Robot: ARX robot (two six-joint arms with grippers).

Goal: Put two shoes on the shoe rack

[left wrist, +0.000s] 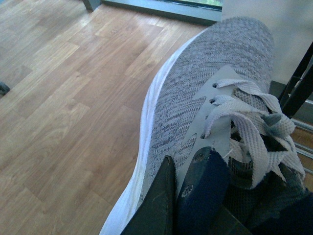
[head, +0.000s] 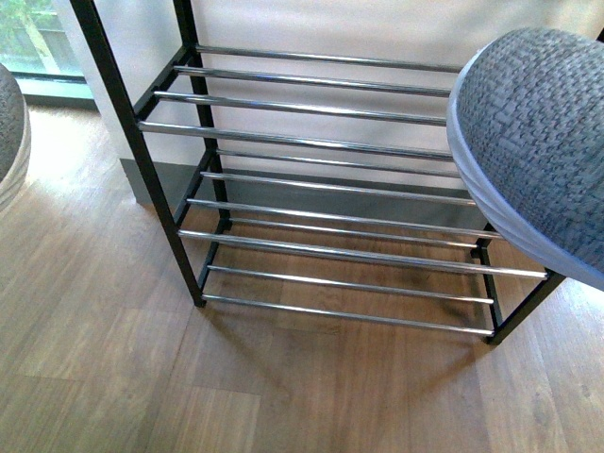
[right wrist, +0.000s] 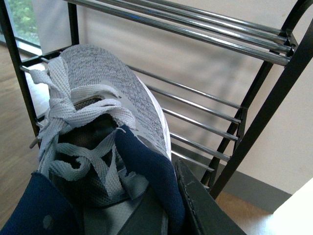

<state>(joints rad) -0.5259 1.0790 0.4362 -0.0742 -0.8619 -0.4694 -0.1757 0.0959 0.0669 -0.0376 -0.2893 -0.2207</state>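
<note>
The left gripper (left wrist: 177, 198) is closed on the first sneaker (left wrist: 195, 98): one dark finger (left wrist: 157, 203) presses the outside of the grey knit upper, just beside the navy collar lining, and the opposing finger is hidden inside the shoe. In the front view this sneaker (head: 8, 142) shows only at the left edge, well apart from the shoe rack (head: 311, 142) and above the wood floor (head: 113, 359). The right gripper (right wrist: 171, 208) clamps the second sneaker (right wrist: 110, 83) at its navy collar in the same way, with one dark finger (right wrist: 205, 208) on the outside. This sneaker (head: 543, 132) is held in front of the right end of the rack, toe pointing toward the chrome bars (right wrist: 195, 93); whether it touches them cannot be determined.
</note>
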